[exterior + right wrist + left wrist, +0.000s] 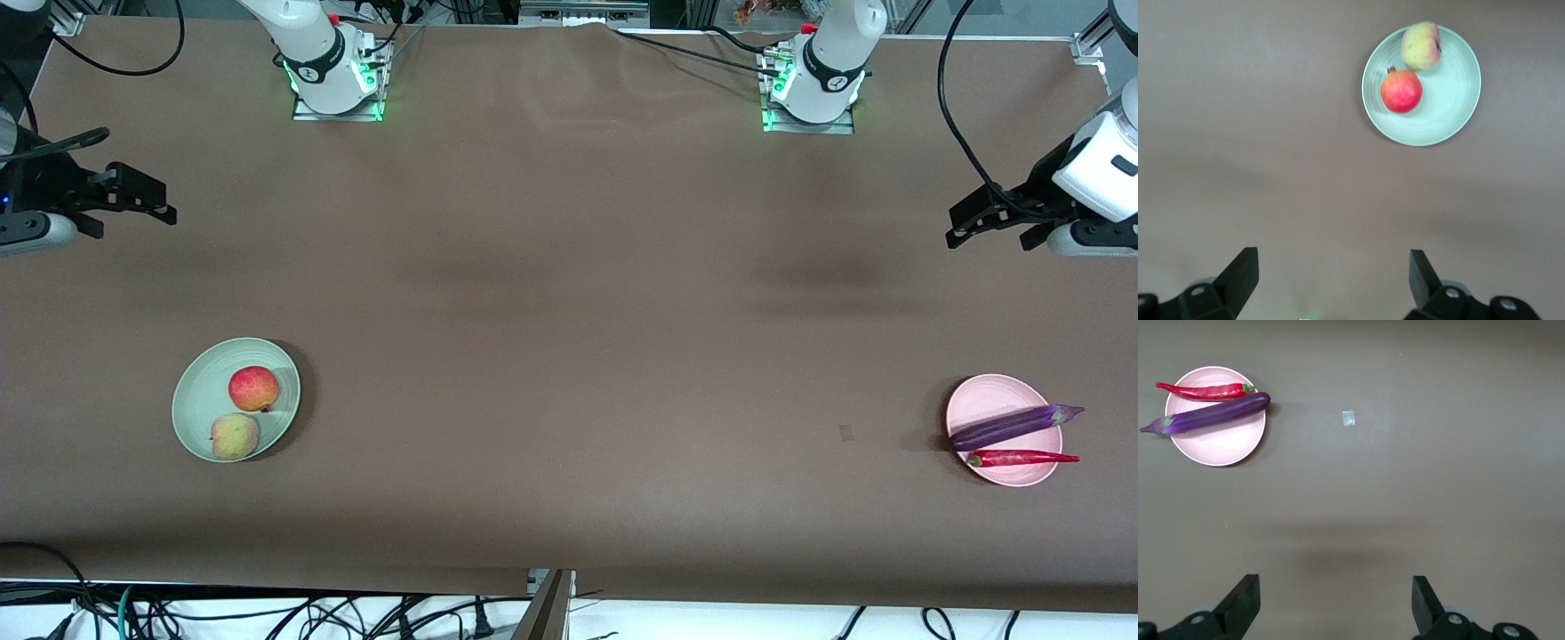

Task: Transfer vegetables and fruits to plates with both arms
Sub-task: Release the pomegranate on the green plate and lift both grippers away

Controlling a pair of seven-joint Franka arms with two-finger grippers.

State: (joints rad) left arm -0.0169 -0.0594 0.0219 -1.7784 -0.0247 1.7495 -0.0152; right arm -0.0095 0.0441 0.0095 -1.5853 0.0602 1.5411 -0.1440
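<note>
The mint green plate lies toward the right arm's end of the table and holds the red-yellow pomegranate and the peach; in the right wrist view the plate, pomegranate and peach show too. The pink plate lies toward the left arm's end and holds the purple eggplant and red chili; the left wrist view shows the plate, eggplant and chili. My right gripper is open and empty, raised over bare table. My left gripper is open and empty, likewise raised.
A small pale square mark lies on the brown table cover beside the pink plate, also in the left wrist view. The arm bases stand along the table's edge farthest from the front camera. Cables hang at the nearest edge.
</note>
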